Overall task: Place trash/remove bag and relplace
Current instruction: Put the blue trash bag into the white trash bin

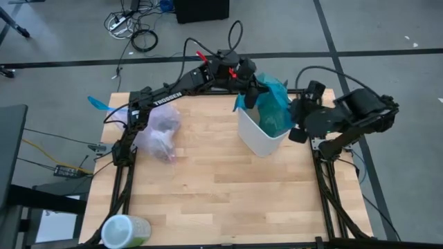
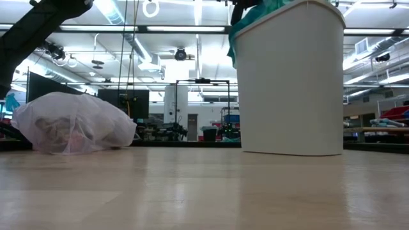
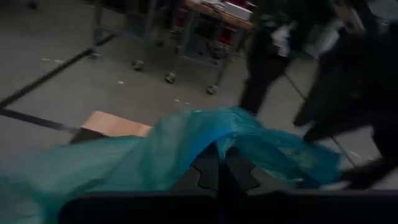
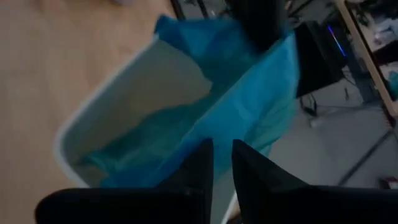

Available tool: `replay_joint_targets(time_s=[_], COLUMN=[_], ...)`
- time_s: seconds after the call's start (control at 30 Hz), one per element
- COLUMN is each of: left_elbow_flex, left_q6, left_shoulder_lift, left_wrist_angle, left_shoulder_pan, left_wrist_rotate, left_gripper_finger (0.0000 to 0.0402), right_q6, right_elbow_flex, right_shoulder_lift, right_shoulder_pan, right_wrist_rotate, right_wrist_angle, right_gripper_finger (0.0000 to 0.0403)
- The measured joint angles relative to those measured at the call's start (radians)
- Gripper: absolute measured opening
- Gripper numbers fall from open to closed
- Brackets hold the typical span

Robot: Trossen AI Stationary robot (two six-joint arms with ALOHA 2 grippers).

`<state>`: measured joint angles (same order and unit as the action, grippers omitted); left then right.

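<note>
While the bin is being relined: the pink bag (image 1: 160, 131) lies tied off on the table (image 1: 221, 200), well apart from the bin (image 1: 261, 138), on the left arm's side.
Teal bag (image 1: 273, 104): thin, limp film, very light, likely slippery; it drapes half inside the bin and bunches over the bin's far rim.
Where to hold: judged best at the bag's top hem, one pinch on each side of the bin's rim, so the mouth can be spread.
Left gripper (image 3: 217, 171): clenched on a fold of teal bag above the bin's far rim.
Right gripper (image 4: 222, 163): fingers a narrow gap apart at the bag's edge by the bin's right rim; whether film sits between them cannot be told.
Bin: light plastic, may tip or slide if the film is tugged sideways.
Other things: a green-lidded tub (image 1: 126, 231) sits at the table's corner farthest from the bin, out of the way.
In the way: each arm crowds the other over the bin.
</note>
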<state>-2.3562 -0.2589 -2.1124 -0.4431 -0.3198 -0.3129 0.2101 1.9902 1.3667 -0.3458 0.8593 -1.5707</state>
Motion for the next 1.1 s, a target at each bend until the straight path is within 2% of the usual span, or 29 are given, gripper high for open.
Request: replay_joint_targets(time_s=[0.17, 0.33, 0.53, 0.8, 1.1], left_elbow_flex=[0.0, 0.0, 0.002, 0.006, 0.006], left_q6=[0.004, 0.051, 0.068, 0.043, 0.042], left_shoulder_lift=[0.0, 0.0, -0.017, -0.042, -0.057], left_wrist_angle=[0.001, 0.001, 0.009, 0.034, 0.041], left_shoulder_pan=[-0.014, -0.013, -0.016, -0.012, -0.011], left_wrist_rotate=[0.065, 0.072, 0.165, 0.166, 0.167], left_gripper_finger=[0.0003, 0.0003, 0.0003, 0.0003, 0.0003], right_q6=[0.001, 0.032, 0.051, 0.06, 0.059], right_elbow_flex=[-0.058, -0.06, -0.06, -0.059, -0.059], right_shoulder_lift=[0.005, 0.002, -0.001, 0.042, 0.053], right_shoulder_pan=[0.023, 0.023, 0.023, 0.025, 0.027], right_wrist_rotate=[-0.024, -0.032, -0.045, -0.042, 0.09], right_wrist_angle=[-0.003, 0.0, 0.0, 0.001, 0.087], right_gripper_finger=[0.0056, 0.0091, 0.0144, 0.0188, 0.0193])
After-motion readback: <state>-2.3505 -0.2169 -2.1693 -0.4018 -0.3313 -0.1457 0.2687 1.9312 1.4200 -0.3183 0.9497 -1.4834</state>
